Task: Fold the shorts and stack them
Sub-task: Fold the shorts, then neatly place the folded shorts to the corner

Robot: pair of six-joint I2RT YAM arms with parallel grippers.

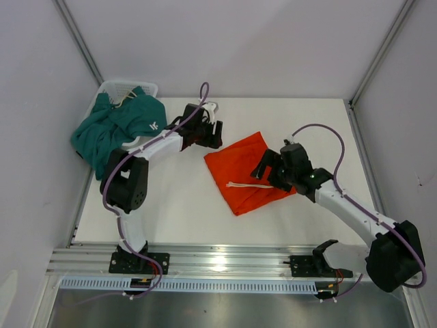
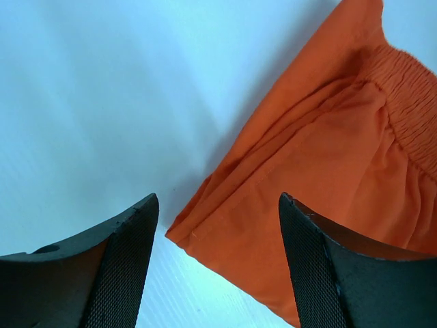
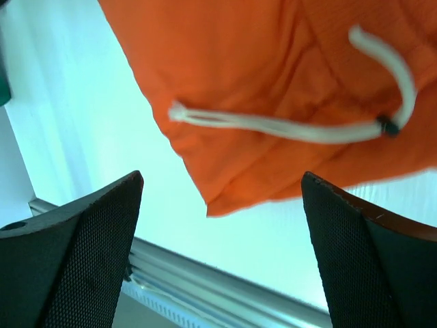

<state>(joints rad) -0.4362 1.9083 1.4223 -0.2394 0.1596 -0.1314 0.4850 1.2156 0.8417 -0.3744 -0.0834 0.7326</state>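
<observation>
The orange-red shorts [image 1: 244, 171] lie folded on the white table, with the white drawstring [image 1: 247, 184] on top. My left gripper [image 1: 211, 134] is open just left of their far-left corner; in the left wrist view that corner [image 2: 205, 229] lies between my fingers. My right gripper [image 1: 265, 169] is open over the shorts' right side; its view shows the shorts' near corner [image 3: 225, 198] and the drawstring [image 3: 273, 126]. The teal shorts [image 1: 116, 126] with a small white logo hang out of the basket at the far left.
A white mesh basket [image 1: 126, 89] stands at the table's far-left corner under the teal shorts. An aluminium rail [image 1: 218, 256] runs along the near edge. White walls enclose the table on three sides.
</observation>
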